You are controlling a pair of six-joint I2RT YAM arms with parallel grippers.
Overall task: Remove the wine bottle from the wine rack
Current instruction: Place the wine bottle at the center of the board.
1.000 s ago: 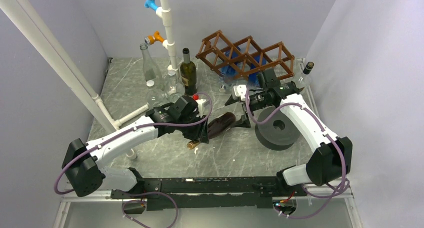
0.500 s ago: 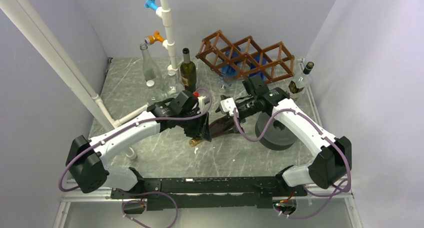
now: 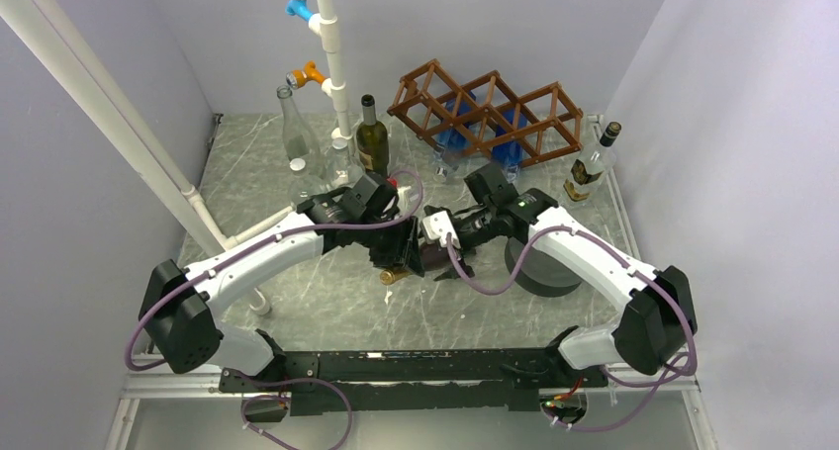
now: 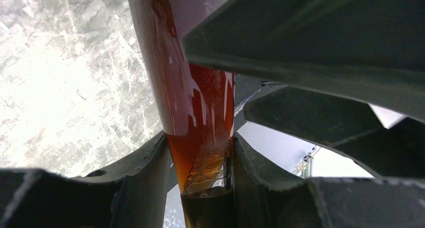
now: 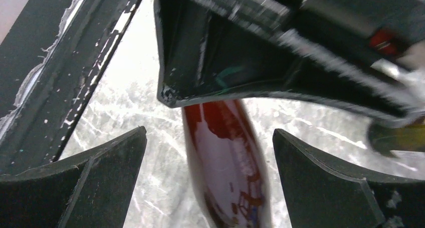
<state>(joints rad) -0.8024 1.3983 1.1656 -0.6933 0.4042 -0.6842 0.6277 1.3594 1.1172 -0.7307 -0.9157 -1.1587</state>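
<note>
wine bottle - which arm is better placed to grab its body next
Right. The right tool stands open with the wine bottle body between its fingers, so it likely only needs to close. The left tool is busy, shut on the neck.

The overhead view was sharp. Glare whitened the table (image 4: 55,92) at nine o'clock beside the glossy bottle (image 4: 195,112); the right wrist view was blurred.

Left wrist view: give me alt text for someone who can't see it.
The left claw is shut on the narrow neck of an amber-brown wine bottle with foamy liquid inside. A grey marbled table shows behind.
</note>
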